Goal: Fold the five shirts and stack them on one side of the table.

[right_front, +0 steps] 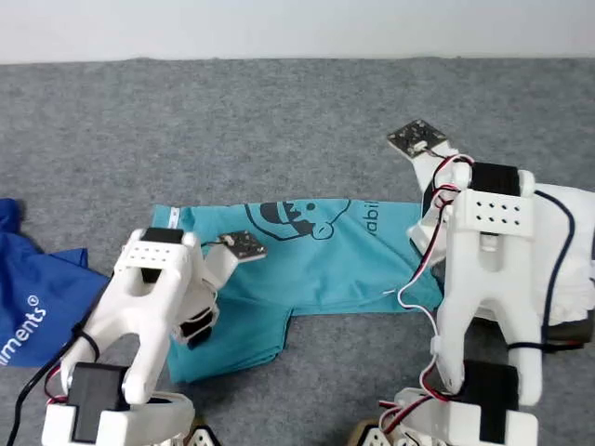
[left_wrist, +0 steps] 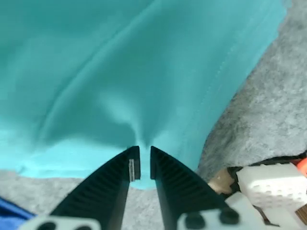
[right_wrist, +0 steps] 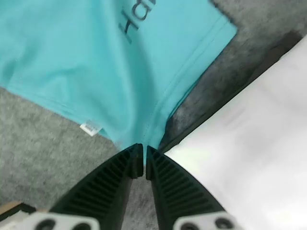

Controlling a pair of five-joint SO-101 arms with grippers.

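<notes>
Clamped in left gripper (left_wrist: 141, 165): hem fold of teal shirt (left_wrist: 144, 72); smooth thin knit, puckered into soft creases fanning away from the tips; black ribbed fingers (left_wrist: 108, 189) drawn nearly together on the cloth.

Clamped in right gripper (right_wrist: 144, 160): double-stitched hem edge of the same shirt, jaws almost meeting on it; small white sewn tag (right_wrist: 89, 128) on the hem near the tips; dark lettering (right_wrist: 136, 19) farther ahead, not read out.

Just beside right gripper: white shirt (right_wrist: 249, 143), soft and plain.

High view: teal shirt spread between the two arms on grey felt-like table (right_front: 279, 121); stepped outline, deeper at the left arm's end; dark cartoon print (right_front: 297, 218) on far portion.

Off left arm's outer side: blue shirt (right_front: 37, 288), bunched, with white lettering.
</notes>
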